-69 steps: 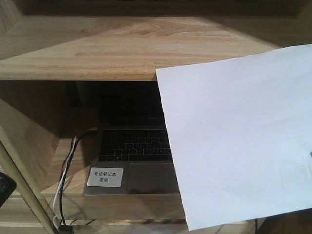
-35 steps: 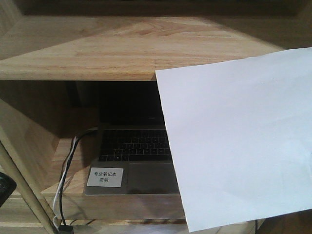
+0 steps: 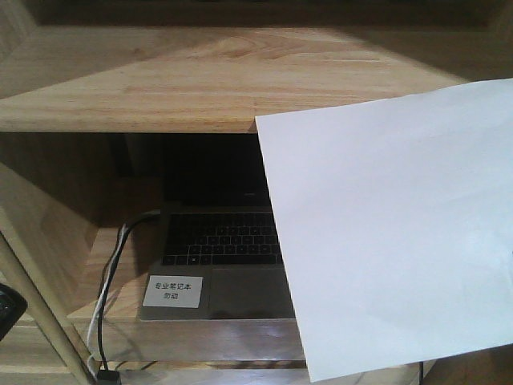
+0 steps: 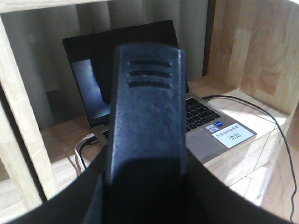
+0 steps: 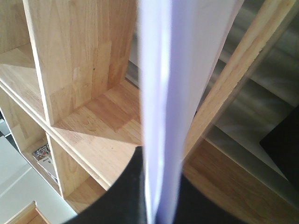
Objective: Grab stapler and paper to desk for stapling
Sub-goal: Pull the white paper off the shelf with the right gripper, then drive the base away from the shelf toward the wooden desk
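- One paper (image 5: 164, 88) stack, sheet count unclear, pinched between the right gripper's (image 5: 158, 198) fingers, edge-on, running straight away from them.
- Left gripper (image 4: 145, 140): finger state unclear.
- One laptop (image 4: 205, 119) beyond it.

White label (image 3: 172, 290) on laptop (image 3: 220, 241): "专业笔记本 勿动".

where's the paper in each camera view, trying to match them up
Front: paper fills the right half, hiding the right side of the laptop.
Left wrist: not in it.
Right wrist: paper seen edge-on, a white band down the centre, clamped in the right end effector.
Shared landmark: the light-wood shelf unit, in all three views.
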You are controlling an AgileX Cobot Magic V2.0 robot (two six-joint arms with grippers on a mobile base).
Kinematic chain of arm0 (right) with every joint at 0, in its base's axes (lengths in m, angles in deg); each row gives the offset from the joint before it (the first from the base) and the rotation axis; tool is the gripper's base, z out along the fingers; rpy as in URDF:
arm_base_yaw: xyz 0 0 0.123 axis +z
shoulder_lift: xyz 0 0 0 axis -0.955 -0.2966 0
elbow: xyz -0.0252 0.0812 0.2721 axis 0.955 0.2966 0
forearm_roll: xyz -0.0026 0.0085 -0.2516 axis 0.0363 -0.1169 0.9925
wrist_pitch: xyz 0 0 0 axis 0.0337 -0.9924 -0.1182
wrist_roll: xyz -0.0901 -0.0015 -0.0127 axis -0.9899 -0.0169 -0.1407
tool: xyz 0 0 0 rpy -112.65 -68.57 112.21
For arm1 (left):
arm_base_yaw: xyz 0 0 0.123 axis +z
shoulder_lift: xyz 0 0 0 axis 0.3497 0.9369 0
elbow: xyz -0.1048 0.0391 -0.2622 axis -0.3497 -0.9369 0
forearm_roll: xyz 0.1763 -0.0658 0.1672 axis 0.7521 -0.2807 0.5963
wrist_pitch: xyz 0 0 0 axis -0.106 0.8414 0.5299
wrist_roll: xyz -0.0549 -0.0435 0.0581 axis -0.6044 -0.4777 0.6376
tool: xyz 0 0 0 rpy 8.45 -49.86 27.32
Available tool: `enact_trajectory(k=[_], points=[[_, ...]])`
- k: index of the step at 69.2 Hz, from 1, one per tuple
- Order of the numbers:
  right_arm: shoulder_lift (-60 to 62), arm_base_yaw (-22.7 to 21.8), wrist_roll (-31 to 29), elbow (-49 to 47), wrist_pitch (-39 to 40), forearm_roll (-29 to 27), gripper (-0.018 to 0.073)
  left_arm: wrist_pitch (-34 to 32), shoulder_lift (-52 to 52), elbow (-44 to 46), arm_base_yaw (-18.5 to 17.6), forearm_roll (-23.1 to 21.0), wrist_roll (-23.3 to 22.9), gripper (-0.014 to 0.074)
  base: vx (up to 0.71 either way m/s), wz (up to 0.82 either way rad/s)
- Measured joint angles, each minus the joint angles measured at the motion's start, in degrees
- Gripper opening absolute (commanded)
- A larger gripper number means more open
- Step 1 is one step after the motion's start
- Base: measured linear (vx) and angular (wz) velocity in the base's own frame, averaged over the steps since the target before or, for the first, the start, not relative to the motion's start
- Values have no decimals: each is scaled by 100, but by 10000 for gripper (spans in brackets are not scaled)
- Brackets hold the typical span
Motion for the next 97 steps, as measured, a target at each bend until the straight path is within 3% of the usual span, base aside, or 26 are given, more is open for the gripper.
enact_trajectory(k=[60,97], points=[[0,0,0,0,7,0,-2,0,0,0,0,0,0,-6,-7,-2],[0,0,0,0,15,0,-2,0,0,0,0,0,0,-6,-13,19]])
